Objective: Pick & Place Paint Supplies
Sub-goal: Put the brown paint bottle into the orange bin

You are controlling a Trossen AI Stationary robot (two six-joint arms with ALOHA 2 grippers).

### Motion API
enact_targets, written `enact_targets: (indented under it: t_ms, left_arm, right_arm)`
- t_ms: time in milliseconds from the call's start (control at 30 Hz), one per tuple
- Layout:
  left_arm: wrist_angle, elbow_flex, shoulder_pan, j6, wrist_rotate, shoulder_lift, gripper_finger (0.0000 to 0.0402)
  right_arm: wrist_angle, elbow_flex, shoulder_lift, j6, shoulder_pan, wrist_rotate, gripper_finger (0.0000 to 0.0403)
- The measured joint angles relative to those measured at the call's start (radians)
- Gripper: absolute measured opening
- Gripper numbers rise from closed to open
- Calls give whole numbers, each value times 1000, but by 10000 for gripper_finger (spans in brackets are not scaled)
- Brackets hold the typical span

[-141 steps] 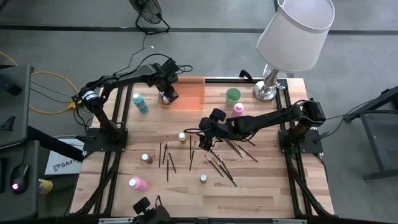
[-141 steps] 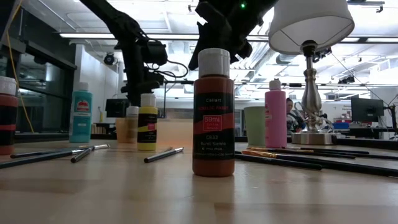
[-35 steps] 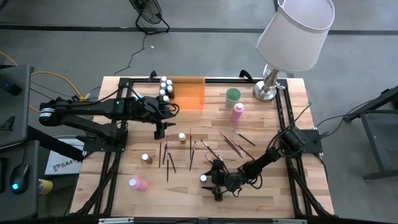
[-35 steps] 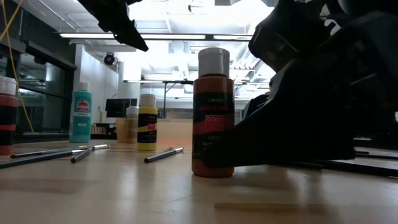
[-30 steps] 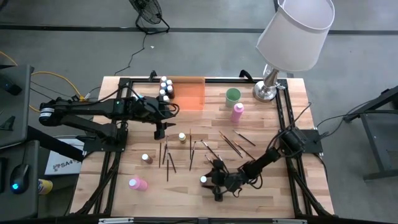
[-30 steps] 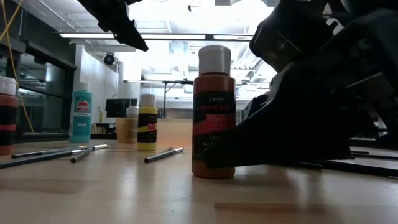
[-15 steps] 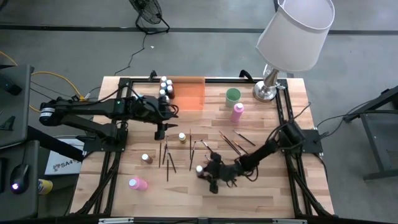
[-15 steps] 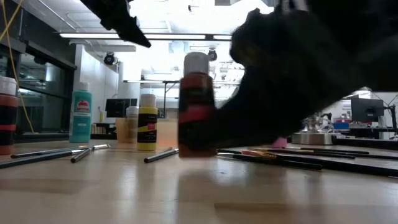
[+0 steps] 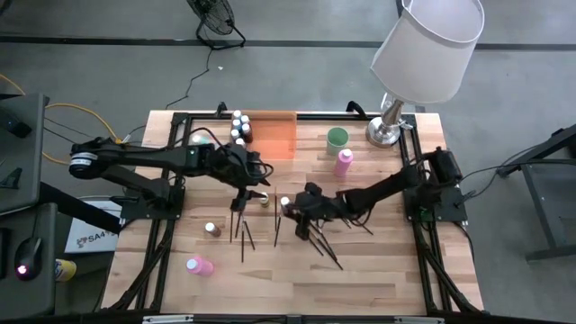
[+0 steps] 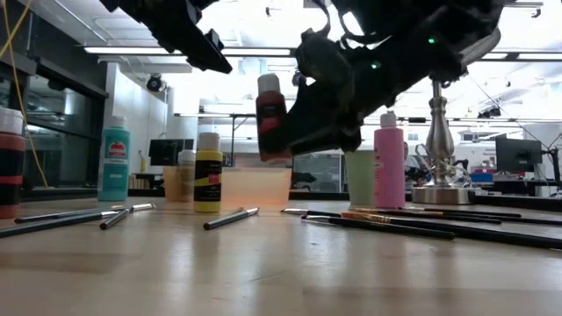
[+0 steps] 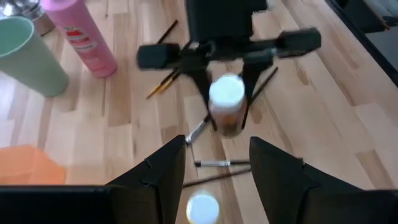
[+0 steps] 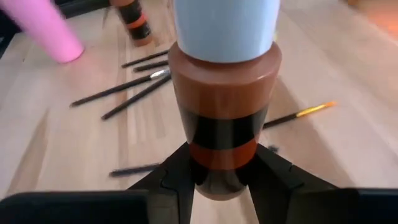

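Observation:
My right gripper point(image 9: 295, 209) is shut on a brown paint bottle with a white cap point(image 10: 272, 118), held in the air over the table's middle. My left gripper point(image 9: 246, 194) hangs open just left of it. The white cap of a yellow bottle point(image 11: 202, 208) shows low between the left fingers, untouched; that bottle stands on its base point(image 9: 264, 199). Thin dark paintbrushes point(image 9: 241, 229) lie flat on the wood around both grippers. Several small bottles point(image 9: 238, 126) stand at the left end of the orange tray point(image 9: 279, 139). My right gripper pinches the brown bottle's lower body point(image 12: 221, 165) between its two fingers point(image 12: 177, 180). They come slanting down from the table's right side. The bottle is lifted clear of the table, cap up, nearly upright.
A green cup point(image 9: 337, 138), an upright pink bottle point(image 9: 344, 160) and a lamp point(image 9: 389, 126) stand at the back right. A small brown bottle point(image 9: 212, 229) and an upright pink bottle point(image 9: 200, 265) are at the near left. More brushes point(image 9: 346, 211) lie under the right arm.
My right gripper has lifted the brown bottle off the table near the front edge and carried it up and toward the far edge, to the table's middle. My left gripper has moved up and toward the front edge, over the yellow bottle.

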Motion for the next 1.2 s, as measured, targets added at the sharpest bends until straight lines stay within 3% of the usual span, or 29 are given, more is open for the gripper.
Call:
enact_targets:
  t_ms: [200, 400, 600, 800, 1200]
  left_arm:
    - [14, 55, 0, 1, 5, 88, 172]
    - [17, 98, 0, 1, -64, 166, 176]
    - [48, 109, 0, -21, -66, 224, 228]
    - [65, 109, 0, -28, 35, 243, 272]
    - [143, 108, 0, -41, 59, 258, 274]
  right_arm:
    - [-5, 0, -3, -24, -58, -51, 116]
    - [-2, 0, -4, -46, -72, -68, 117]
    - [-12, -1, -4, -51, -71, -70, 118]
    - [-3, 0, -4, -58, -71, -64, 118]
    - [-1, 0, -5, -65, -84, -62, 114]
